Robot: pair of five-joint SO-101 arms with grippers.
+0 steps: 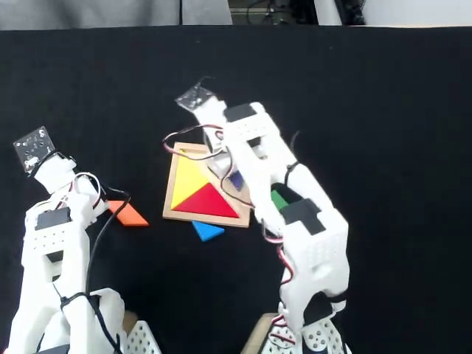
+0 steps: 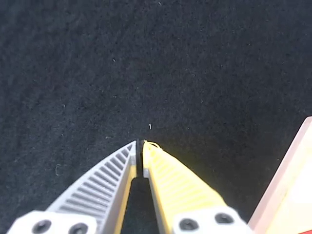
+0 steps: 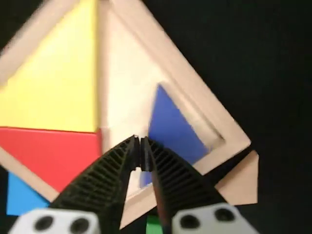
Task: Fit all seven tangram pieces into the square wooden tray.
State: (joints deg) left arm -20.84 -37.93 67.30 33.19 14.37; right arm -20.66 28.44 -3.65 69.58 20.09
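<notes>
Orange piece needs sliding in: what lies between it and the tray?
Nothing: in the high view, bare black table separates the orange piece from the tray.

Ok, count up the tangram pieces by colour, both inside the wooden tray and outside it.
Yellow triangle: 1
Red triangle: 1
Dark blue triangle: 1
Light blue piece: 1
Orange parallelogram: 1
Green piece: 1
Pale tan triangle: 1
Total: 7

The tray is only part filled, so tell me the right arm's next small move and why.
Probably keep the right gripper low and nudge the dark blue piece into place in the tray. It is shut on nothing above the dark blue piece, which already lies in the tray with the yellow piece and the red piece; it still looks askew there.
</notes>
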